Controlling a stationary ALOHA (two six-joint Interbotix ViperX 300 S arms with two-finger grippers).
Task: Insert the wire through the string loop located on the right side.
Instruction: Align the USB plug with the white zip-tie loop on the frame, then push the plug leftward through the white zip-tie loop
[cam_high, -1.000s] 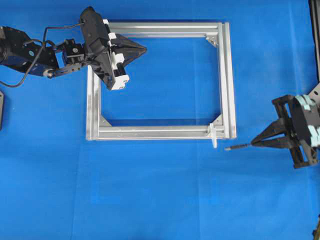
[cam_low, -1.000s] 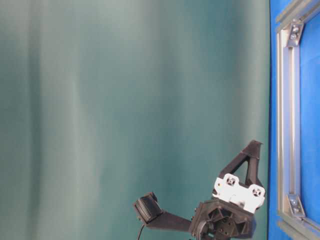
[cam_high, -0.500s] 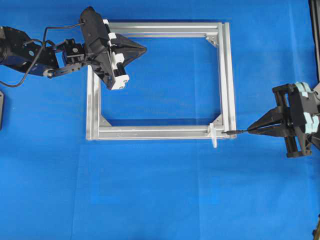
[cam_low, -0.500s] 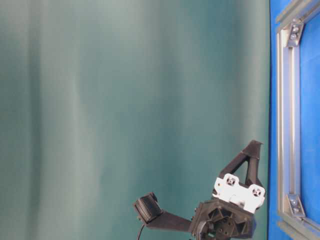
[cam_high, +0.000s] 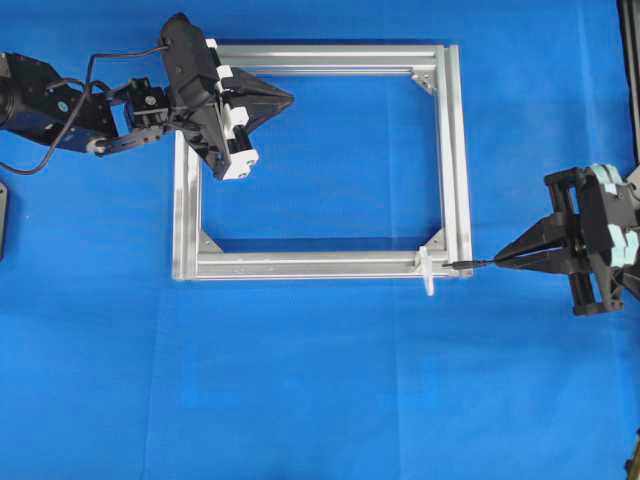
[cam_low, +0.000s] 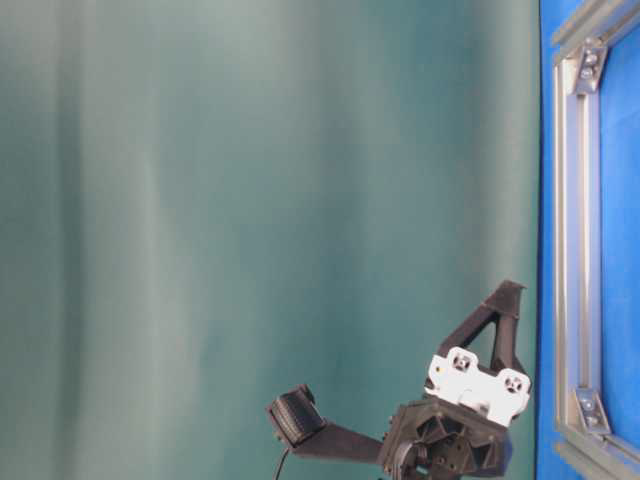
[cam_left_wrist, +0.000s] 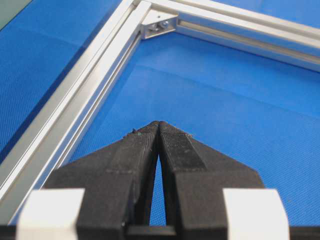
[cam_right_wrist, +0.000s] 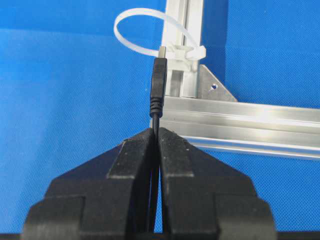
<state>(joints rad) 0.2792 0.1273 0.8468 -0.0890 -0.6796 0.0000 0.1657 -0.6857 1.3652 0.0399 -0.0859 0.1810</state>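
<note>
My right gripper is shut on the wire, a thin black cable ending in a small plug. The plug sticks out to the left over the lower right corner of the silver frame. In the right wrist view the plug points from the gripper at the white string loop, which is tied to the frame's corner. Its tip reaches the loop's band, and I cannot tell whether it has entered. The loop lies just left of the plug tip. My left gripper is shut and empty above the frame's upper left corner.
The rectangular aluminium frame lies flat on the blue cloth, with triangular corner brackets inside its corners. The left arm and its thick cable lie across the upper left. In the table-level view the left gripper stands beside the frame.
My right gripper carried the wire up and to the left, bringing the plug tip from the bare cloth to the frame's lower right corner by the loop. The left arm stayed still.
</note>
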